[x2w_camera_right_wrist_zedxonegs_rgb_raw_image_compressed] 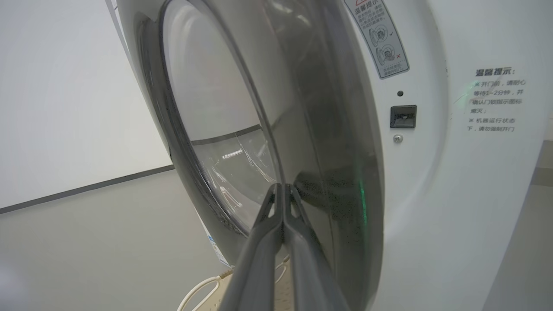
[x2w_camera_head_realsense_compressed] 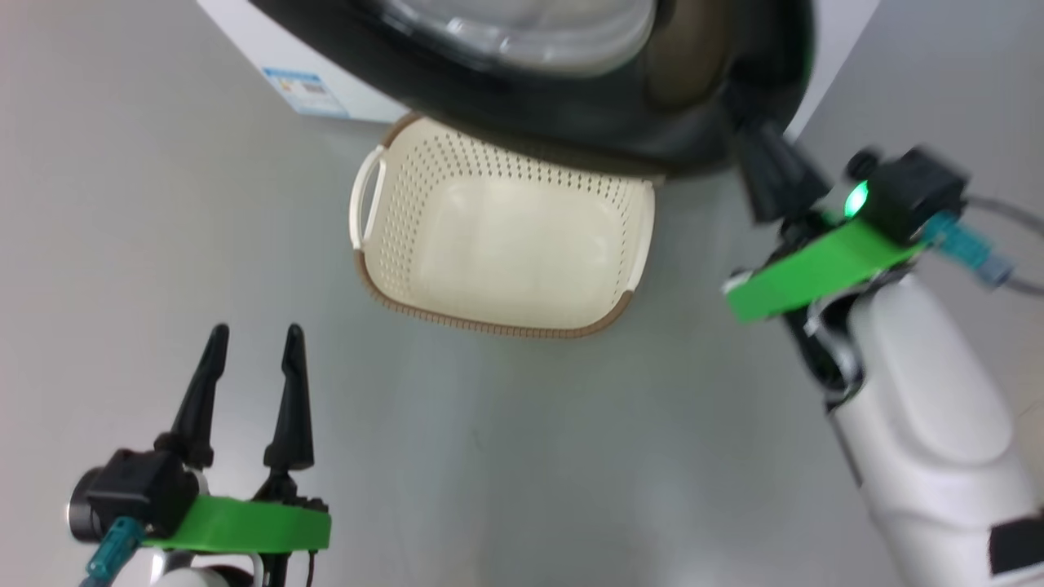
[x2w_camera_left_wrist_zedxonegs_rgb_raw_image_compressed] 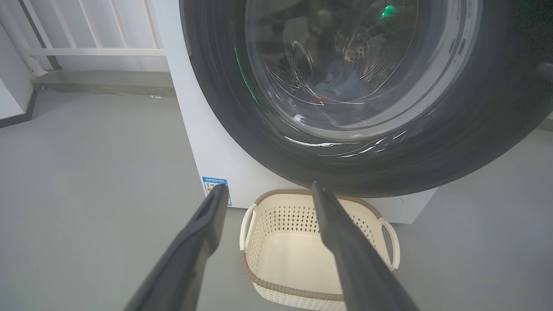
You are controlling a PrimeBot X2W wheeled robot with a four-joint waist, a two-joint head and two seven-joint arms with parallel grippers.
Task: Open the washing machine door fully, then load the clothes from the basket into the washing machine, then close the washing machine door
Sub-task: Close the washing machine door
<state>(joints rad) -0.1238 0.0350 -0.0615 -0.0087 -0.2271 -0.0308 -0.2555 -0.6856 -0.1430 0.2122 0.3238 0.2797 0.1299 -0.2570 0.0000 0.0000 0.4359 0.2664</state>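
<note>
The washing machine door [x2w_camera_head_realsense_compressed: 522, 106], a black ring around bulging glass, hangs over the far end of the basket [x2w_camera_head_realsense_compressed: 383, 244], which is cream, perforated and has nothing in it. In the right wrist view the door [x2w_camera_right_wrist_zedxonegs_rgb_raw_image_compressed: 337, 172] stands a little ajar from the white washing machine [x2w_camera_right_wrist_zedxonegs_rgb_raw_image_compressed: 432, 181]. My right gripper [x2w_camera_right_wrist_zedxonegs_rgb_raw_image_compressed: 283, 186] is shut, with its tips against the door's black ring; it shows in the head view too [x2w_camera_head_realsense_compressed: 758, 151]. Blue clothes [x2w_camera_left_wrist_zedxonegs_rgb_raw_image_compressed: 341, 84] lie in the drum behind the glass. My left gripper [x2w_camera_head_realsense_compressed: 257, 334] is open low at the left, holding nothing, its fingers [x2w_camera_left_wrist_zedxonegs_rgb_raw_image_compressed: 207, 224] pointing toward the washing machine.
Grey floor [x2w_camera_head_realsense_compressed: 530, 456] surrounds the basket. The machine's latch slot [x2w_camera_right_wrist_zedxonegs_rgb_raw_image_compressed: 403, 116] and warning labels sit on its front panel. A blue label [x2w_camera_left_wrist_zedxonegs_rgb_raw_image_compressed: 216, 188] marks its lower left corner. A white railing [x2w_camera_left_wrist_zedxonegs_rgb_raw_image_compressed: 86, 47] and a wall stand behind on the left.
</note>
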